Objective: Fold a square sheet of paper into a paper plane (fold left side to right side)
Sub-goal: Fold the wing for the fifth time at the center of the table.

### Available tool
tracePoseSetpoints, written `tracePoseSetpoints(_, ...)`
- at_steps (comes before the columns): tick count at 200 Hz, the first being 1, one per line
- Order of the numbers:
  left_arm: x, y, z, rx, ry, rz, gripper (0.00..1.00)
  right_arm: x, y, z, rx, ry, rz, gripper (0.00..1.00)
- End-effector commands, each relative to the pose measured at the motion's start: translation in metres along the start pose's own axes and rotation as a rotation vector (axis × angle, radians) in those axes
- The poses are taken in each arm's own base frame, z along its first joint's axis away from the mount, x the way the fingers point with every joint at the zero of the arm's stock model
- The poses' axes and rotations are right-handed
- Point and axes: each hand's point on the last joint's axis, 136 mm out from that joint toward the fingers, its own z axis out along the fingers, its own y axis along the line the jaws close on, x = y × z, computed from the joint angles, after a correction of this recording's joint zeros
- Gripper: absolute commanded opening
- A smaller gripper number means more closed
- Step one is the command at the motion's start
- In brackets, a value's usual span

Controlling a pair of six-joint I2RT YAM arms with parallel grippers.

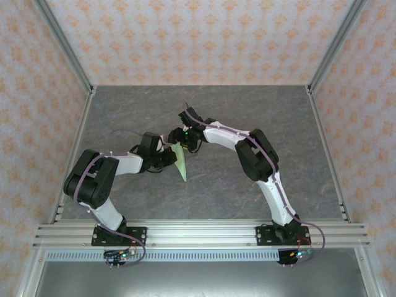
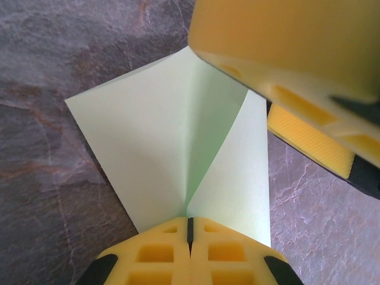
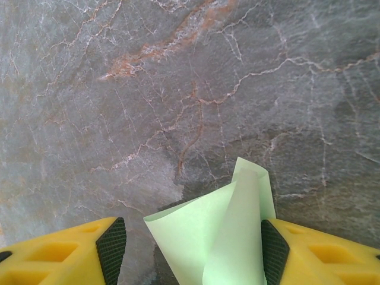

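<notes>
The square sheet of paper (image 2: pixel 154 136) is pale green and bent into an open V along a centre crease, resting on the table. My left gripper (image 2: pixel 190 228) is shut on its near end, where the two halves meet. From above, the sheet (image 1: pixel 181 164) rests between the left gripper (image 1: pixel 172 156) and the right gripper (image 1: pixel 184 141). The right gripper (image 3: pixel 187 249) is open astride the curled paper (image 3: pixel 202 237), which lies against the right pad (image 3: pixel 273 249) and apart from the left pad (image 3: pixel 111 243). Its yellow fingers (image 2: pixel 279 41) loom over the sheet in the left wrist view. A paper plane is out of view.
The grey marbled table (image 1: pixel 247 111) stretches around both arms. Aluminium frame rails (image 1: pixel 198 232) run along the near edge and up the corners, and patterned walls (image 1: pixel 198 37) close in the back and sides.
</notes>
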Motion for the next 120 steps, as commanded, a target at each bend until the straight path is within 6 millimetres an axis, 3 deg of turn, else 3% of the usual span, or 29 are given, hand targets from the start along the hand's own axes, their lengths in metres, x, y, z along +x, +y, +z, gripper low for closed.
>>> tracePoseSetpoints(1,0.006,0.010,0.000,-0.011,0.008,-0.005,0.00,0.022,-0.021,0.019,0.075,0.072,0.006,0.65)
tracePoseSetpoints(21,0.009,0.014,0.000,-0.022,0.011,-0.009,0.00,0.009,-0.005,0.007,0.023,0.034,-0.018,0.66)
tracePoseSetpoints(47,0.012,0.018,0.001,-0.030,0.014,-0.015,0.00,-0.014,0.016,-0.027,-0.035,-0.048,-0.055,0.69)
tracePoseSetpoints(67,0.014,0.019,0.001,-0.030,0.014,-0.019,0.00,-0.022,0.021,-0.054,-0.044,-0.094,-0.083,0.72)
tracePoseSetpoints(95,0.014,0.020,0.001,-0.032,0.010,-0.020,0.00,-0.010,0.010,-0.076,-0.034,-0.108,-0.084,0.70)
tracePoseSetpoints(120,0.013,0.017,-0.001,-0.022,0.006,-0.016,0.00,0.020,0.003,-0.086,-0.072,-0.042,-0.074,0.50)
